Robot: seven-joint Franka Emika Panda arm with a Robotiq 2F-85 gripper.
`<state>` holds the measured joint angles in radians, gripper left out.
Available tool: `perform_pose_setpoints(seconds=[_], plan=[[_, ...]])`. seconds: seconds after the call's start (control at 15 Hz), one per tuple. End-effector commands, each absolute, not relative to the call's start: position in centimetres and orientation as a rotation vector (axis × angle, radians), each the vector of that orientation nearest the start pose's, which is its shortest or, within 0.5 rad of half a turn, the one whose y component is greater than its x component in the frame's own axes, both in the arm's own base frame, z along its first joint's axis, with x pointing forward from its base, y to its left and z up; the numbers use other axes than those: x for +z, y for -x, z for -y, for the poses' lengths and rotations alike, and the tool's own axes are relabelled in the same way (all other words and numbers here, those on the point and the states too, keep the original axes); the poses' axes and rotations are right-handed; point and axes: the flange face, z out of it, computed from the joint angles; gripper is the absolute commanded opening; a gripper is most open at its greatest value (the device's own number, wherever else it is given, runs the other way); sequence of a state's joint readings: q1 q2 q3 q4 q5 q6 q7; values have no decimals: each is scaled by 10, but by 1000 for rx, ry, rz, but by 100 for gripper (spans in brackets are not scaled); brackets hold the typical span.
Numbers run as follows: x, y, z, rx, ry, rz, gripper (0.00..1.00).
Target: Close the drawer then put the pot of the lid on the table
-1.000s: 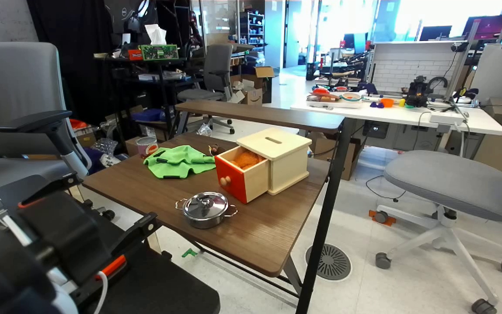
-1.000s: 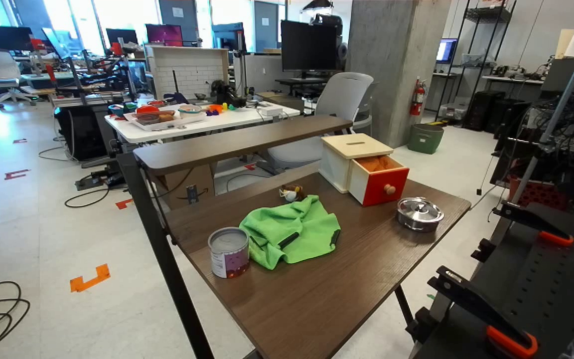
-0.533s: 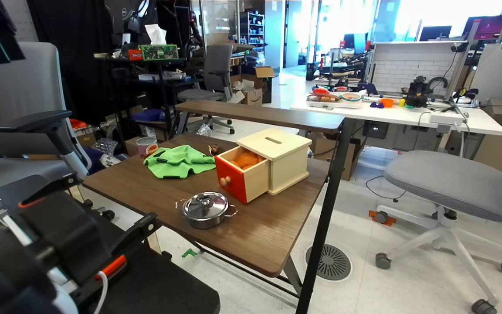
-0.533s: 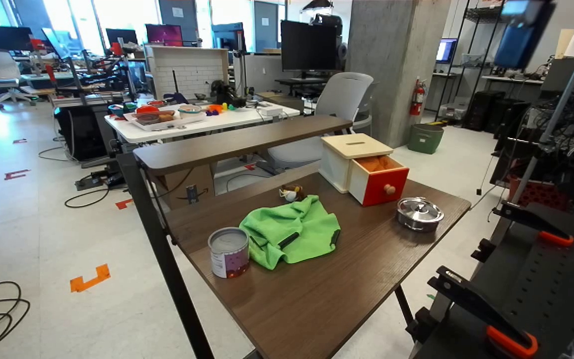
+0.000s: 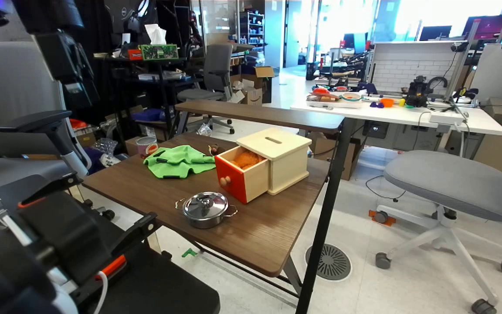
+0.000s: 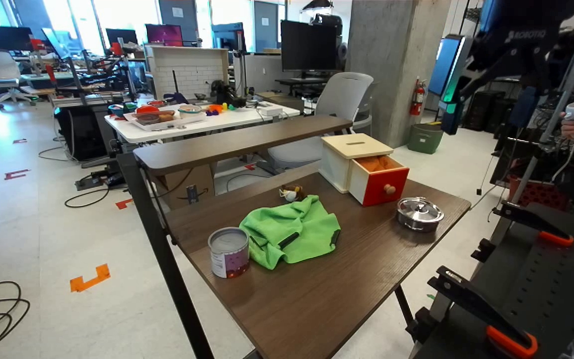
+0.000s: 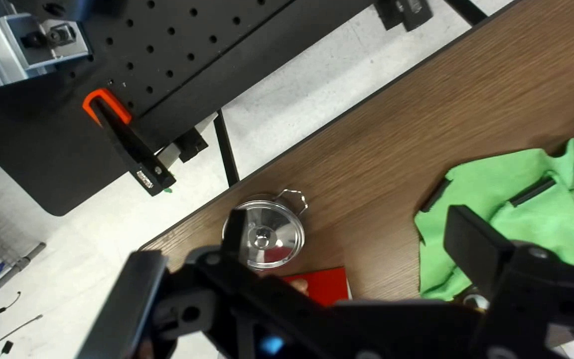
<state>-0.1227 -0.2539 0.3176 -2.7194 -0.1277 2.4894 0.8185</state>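
Observation:
The orange-red drawer [image 5: 232,179] is pulled partway out of the pale wooden box [image 5: 290,172], with orange material inside. It also shows in an exterior view [image 6: 380,188] and partly in the wrist view [image 7: 328,285]. The shiny steel pot [image 5: 203,221] stands upright on the brown table [image 5: 268,240] in front of the drawer. The lid [image 5: 207,204] sits on the pot; it also shows in the wrist view [image 7: 277,229], partly behind a finger. My gripper [image 7: 352,234] is open and empty. It is in the air, apart from everything, above the table's side [image 6: 486,117].
A green cloth [image 6: 292,234], a small brown toy [image 6: 292,192] and a grey-purple can [image 6: 229,252] are on the table. A raised shelf [image 5: 259,114] runs behind the box. A black perforated bench [image 6: 546,299] with clamps stands beside the table.
My arm and gripper have come into the exterior views from the upper edge and moved down and toward the table. The drawer, pot and lid have not moved.

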Motion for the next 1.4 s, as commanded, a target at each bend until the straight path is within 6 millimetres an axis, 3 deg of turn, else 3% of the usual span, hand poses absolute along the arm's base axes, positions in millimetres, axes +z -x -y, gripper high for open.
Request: perform_pose_setpoints(seconds=[0.0,0.33,0.73,1.0,1.33], plan=[[274,-421,-39,-131,3207,-815,100],[234,-464,0,-219,3233,-697,100],[178,-506,34,-229,3228,-704,100],[145,-528,46,-233,3247,-753,100],[110,-549,40,-204,3251,-756,100]])
